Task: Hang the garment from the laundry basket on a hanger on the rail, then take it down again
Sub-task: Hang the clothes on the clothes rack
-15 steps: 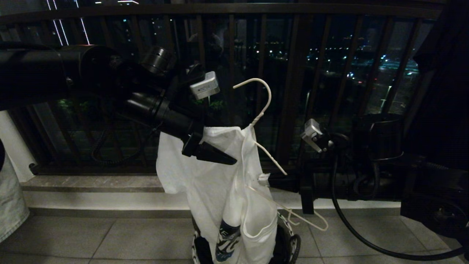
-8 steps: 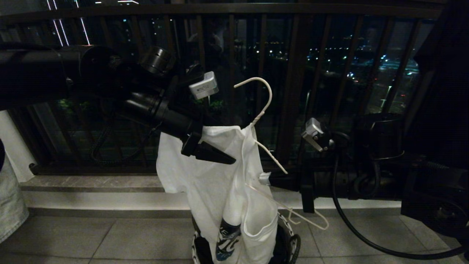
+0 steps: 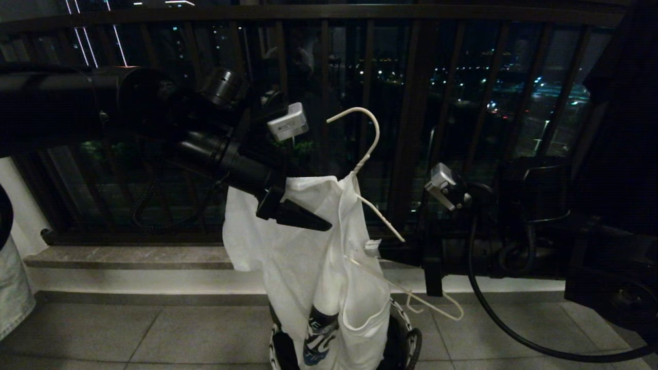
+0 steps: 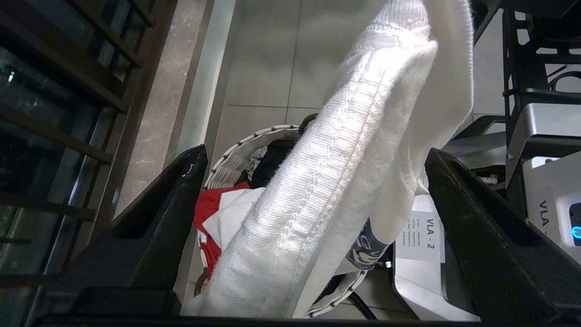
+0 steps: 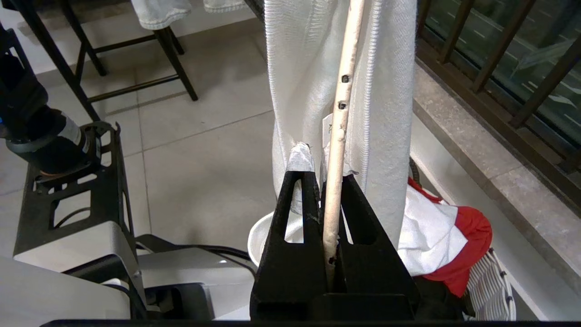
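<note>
The white garment (image 3: 288, 257) is draped over the hanger (image 3: 371, 134), a thin white wire one, and trails down into the laundry basket (image 3: 408, 336) on the floor. My right gripper (image 3: 383, 252) comes in from the right, level. It is shut on the hanger's wire arm (image 5: 338, 113); gripper point (image 5: 323, 177). My left gripper (image 3: 313, 218) sits at the garment's upper edge, open wide (image 4: 313, 163). A thick fold of the garment (image 4: 345, 150) runs between its fingers, touching neither. The rail is out of view.
A red cloth (image 4: 206, 213) lies in the basket (image 4: 236, 154). The dark balcony railing (image 3: 411, 103) and a stone step (image 3: 128, 257) stand close behind. Denim cloth (image 3: 13, 288) hangs at the far left. A black cable (image 3: 493, 318) loops at the right, and the robot's base (image 4: 540, 136) is nearby.
</note>
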Tool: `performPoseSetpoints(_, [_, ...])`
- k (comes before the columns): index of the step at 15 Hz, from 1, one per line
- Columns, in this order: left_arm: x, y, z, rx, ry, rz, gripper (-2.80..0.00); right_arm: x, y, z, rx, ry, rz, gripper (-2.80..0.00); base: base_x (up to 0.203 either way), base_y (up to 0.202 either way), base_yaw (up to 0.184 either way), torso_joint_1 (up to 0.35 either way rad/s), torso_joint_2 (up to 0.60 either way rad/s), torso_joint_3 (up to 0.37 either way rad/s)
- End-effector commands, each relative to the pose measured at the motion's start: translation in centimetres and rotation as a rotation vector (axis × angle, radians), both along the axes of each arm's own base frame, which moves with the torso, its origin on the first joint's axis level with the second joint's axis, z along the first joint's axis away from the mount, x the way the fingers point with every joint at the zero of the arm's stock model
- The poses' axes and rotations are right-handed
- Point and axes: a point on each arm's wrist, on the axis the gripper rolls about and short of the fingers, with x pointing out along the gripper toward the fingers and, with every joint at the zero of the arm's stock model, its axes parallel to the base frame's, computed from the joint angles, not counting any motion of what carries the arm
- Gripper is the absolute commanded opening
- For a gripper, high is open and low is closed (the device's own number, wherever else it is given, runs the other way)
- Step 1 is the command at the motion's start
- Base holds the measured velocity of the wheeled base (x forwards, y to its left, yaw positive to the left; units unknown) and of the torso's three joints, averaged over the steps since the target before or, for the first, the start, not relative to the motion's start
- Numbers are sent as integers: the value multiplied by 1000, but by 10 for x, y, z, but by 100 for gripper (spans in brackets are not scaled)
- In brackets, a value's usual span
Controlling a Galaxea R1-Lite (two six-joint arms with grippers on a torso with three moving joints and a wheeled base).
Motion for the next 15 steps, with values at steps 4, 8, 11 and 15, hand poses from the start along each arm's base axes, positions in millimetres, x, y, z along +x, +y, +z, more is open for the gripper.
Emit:
performPoseSetpoints(4, [-2,1,1,-2,-1,-5,-280,1,-1,2,5,-8,1,-280,0,0,0,0,0,0])
performPoseSetpoints(8, [-2,1,2,-4,-5,-5,-280,1,-1,2,5,-9,-2,-280,0,0,0,0,0,0])
performPoseSetpoints(11, [-1,1,2,-3,-3,-5,-280,2,-2,2,6,-10,-5,-280,0,0,0,0,0,0])
performPoseSetpoints(15, [-2,1,3,-5,-9,-4,-280,2,-2,2,6,-9,-6,-280,0,0,0,0,0,0])
